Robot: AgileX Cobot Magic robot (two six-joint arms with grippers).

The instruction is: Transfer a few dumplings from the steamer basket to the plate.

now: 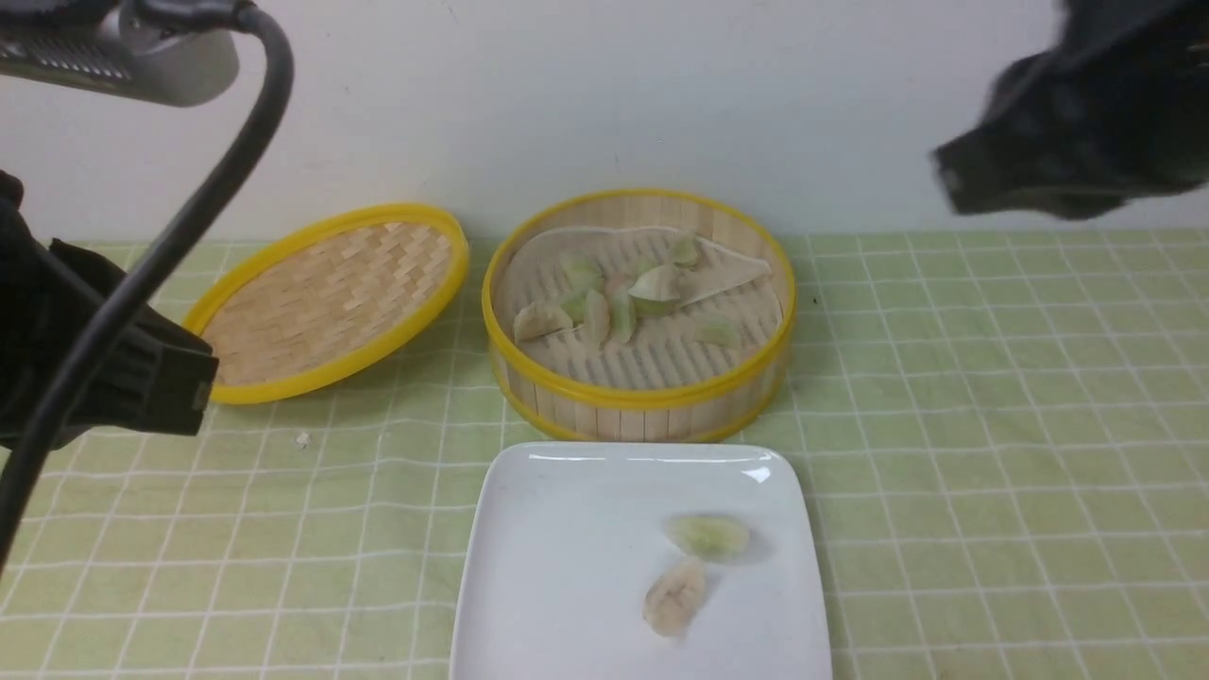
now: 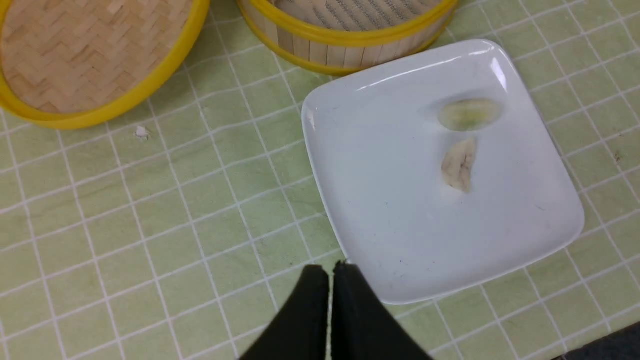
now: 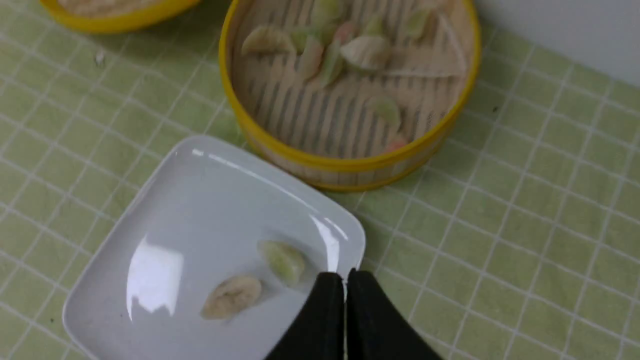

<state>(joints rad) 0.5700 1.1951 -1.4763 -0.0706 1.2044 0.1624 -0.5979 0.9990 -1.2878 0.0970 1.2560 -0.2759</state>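
Two dumplings (image 1: pixel 706 535) lie lower centre on the plate (image 1: pixel 567 529); the rest sit in the steamer basket (image 1: pixel 642 397) just above it. The right gripper (image 3: pixel 345 274) and left gripper (image 2: pixel 331 267) are both pinched closed and empty. I'd say: next, both grippers draw back out of view.

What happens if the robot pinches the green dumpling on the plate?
Probably squishes: the green dumpling looks soft and puffy. It looks matt, but it might still slip on the shiny plate. Lying flat, it likely won't roll.

Glossy white plate (image 1: pixel 567 567); slatted bamboo steamer basket (image 1: pixel 642 411); woven bamboo lid (image 1: pixel 331 302); matt green cloth (image 1: pixel 992 425).
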